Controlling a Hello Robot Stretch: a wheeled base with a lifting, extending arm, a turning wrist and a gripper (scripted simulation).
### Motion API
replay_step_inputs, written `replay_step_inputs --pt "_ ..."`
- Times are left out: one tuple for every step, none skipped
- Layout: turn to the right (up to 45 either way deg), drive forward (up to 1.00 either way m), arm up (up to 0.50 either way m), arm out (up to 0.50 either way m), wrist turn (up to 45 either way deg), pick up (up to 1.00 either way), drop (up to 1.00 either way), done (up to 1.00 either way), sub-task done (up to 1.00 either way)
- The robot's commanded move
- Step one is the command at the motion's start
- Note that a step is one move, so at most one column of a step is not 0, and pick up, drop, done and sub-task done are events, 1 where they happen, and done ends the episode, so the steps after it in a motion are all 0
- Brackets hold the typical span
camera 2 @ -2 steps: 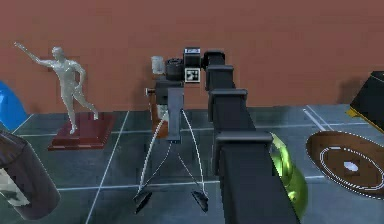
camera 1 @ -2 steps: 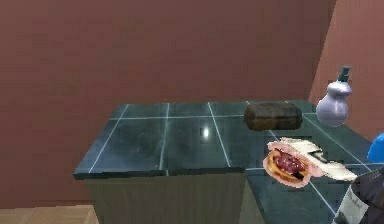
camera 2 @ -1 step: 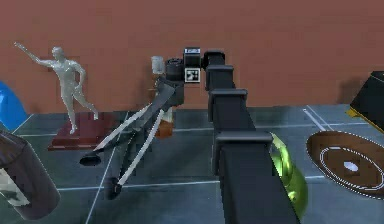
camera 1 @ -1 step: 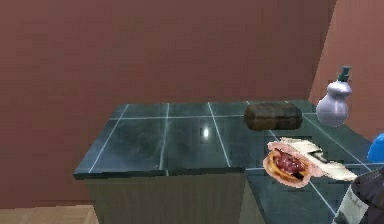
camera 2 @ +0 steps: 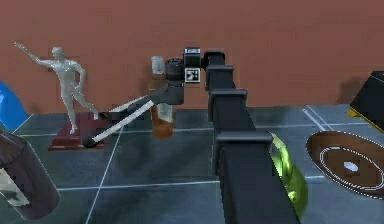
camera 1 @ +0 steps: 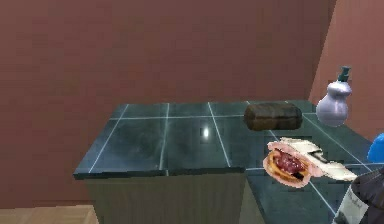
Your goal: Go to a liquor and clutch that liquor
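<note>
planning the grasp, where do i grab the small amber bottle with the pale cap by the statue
Probably mid-body, below the pale cap: the small amber bottle stands upright on the dark teal tiled counter. Come in level from the arm side view's right, since the silver figure statue crowds its left.

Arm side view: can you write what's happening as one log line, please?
gripper: palm in front of amber bottle, fingertips by statue base | bottle: standing on counter | hold: cannot tell | left of it: statue
</note>
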Motion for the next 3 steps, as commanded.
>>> replay_step_inputs --pt "0.0 0.0 0.0 0.0 45.0 0.0 0.0 0.0 0.0" --pt "0.0 0.0 0.0 0.0 24.0 0.0 0.0 0.0 0.0" --pt "0.0 0.0 0.0 0.0 0.0 1.0 0.0 0.0 0.0"
